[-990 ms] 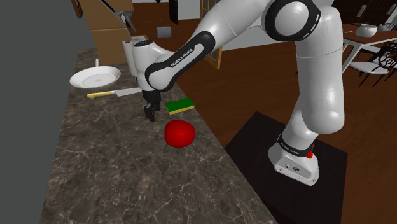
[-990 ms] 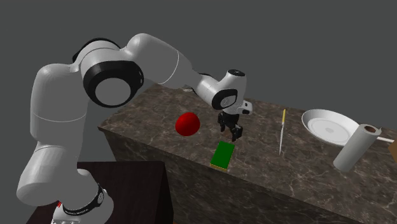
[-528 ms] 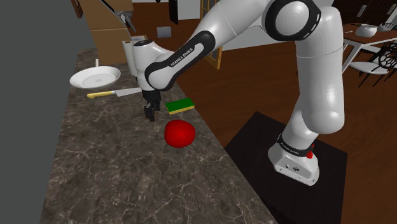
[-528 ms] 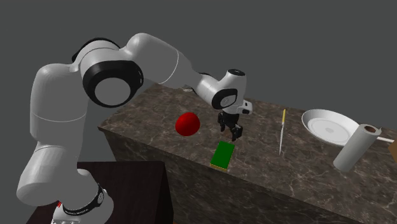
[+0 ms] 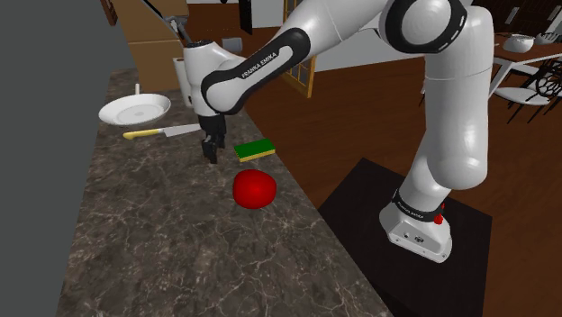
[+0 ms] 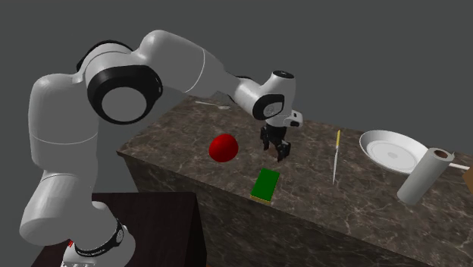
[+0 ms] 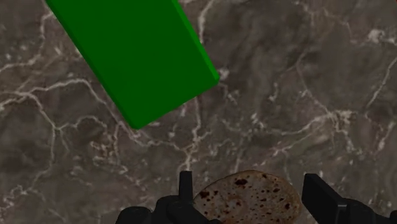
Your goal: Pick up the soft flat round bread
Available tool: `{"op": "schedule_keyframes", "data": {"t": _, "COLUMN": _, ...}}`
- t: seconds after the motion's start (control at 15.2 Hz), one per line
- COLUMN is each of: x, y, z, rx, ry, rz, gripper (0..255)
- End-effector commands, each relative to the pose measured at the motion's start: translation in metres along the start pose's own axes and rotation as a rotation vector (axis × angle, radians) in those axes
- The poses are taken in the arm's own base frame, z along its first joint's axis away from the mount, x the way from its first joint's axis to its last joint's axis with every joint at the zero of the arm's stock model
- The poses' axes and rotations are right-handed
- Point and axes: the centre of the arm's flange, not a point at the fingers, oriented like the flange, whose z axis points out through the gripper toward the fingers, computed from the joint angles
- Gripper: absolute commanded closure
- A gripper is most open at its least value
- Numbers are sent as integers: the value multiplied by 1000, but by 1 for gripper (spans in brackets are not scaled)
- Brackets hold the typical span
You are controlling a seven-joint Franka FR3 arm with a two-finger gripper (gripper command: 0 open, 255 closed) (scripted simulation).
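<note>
Gripper half-closed, clasping the brown-speckled flatbread edge to edge between its fingers, above the counter near the green sponge

In the shoulder view, the sponge lies on the surface by its right edge. The round fruit sits just nearer the camera, apart from it. The tool hangs just left of the sponge, with the flatbread held between its fingers. Farther back lies the knife, with the plate behind it and the paper roll upright beside the plate. The stand sits right of the surface.
</note>
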Motion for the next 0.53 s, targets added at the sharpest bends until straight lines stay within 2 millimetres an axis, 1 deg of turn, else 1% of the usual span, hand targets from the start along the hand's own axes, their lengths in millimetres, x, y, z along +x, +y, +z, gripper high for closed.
{"op": "schedule_keyframes", "data": {"t": 0.0, "x": 0, "y": 0, "z": -11, "rx": 0, "ry": 0, "rz": 0, "gripper": 255}}
{"op": "schedule_keyframes", "data": {"t": 0.33, "x": 0, "y": 0, "z": -37, "rx": 0, "ry": 0, "rz": 0, "gripper": 255}}
{"op": "schedule_keyframes", "data": {"t": 0.46, "x": 0, "y": 0, "z": -38, "rx": 0, "ry": 0, "rz": 0, "gripper": 255}}
